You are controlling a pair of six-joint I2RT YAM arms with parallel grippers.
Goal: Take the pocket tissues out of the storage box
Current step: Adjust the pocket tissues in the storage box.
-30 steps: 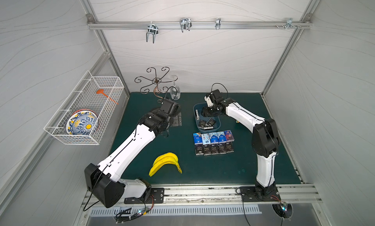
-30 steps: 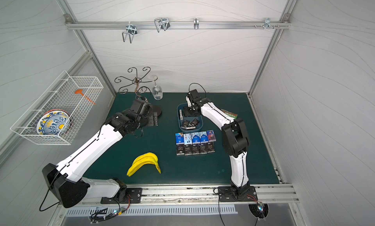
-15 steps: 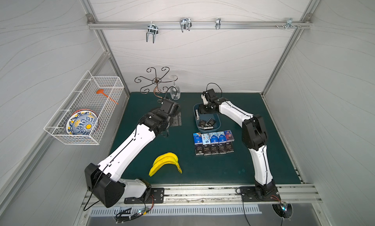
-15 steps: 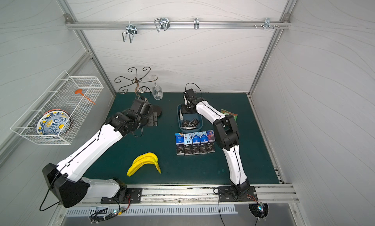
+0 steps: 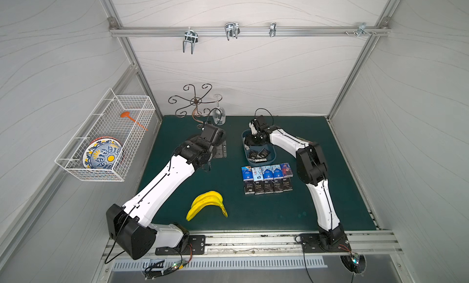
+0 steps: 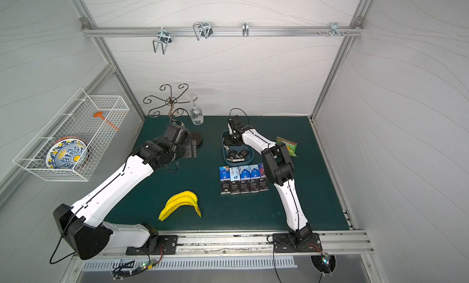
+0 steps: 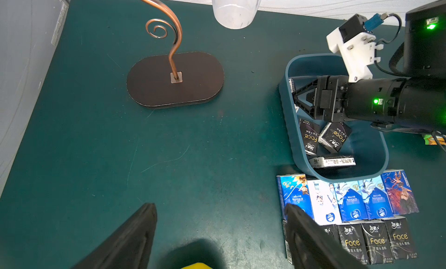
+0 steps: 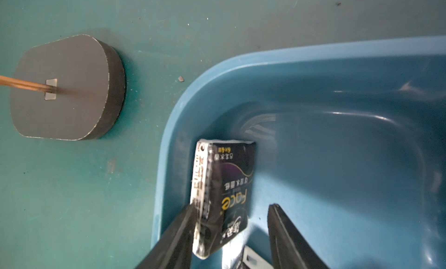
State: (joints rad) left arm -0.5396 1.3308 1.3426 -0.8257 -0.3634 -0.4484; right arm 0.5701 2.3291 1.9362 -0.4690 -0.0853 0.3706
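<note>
Right gripper [image 8: 231,205] reaches into the storage box [image 8: 301,51], jaws spread around a black Face packet [image 8: 234,178] standing on edge against the box wall; one finger [image 8: 183,222] touches its white side. Three more packets [image 7: 323,139] lie elsewhere in the box. Ten pocket tissues [image 5: 267,179] sit in two rows just outside it. Left gripper [image 7: 219,205] hangs spread and empty, apart from the box.

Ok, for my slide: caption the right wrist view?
Open right gripper straddling a black Face tissue packet on edge inside the blue-grey plastic tub.
</note>
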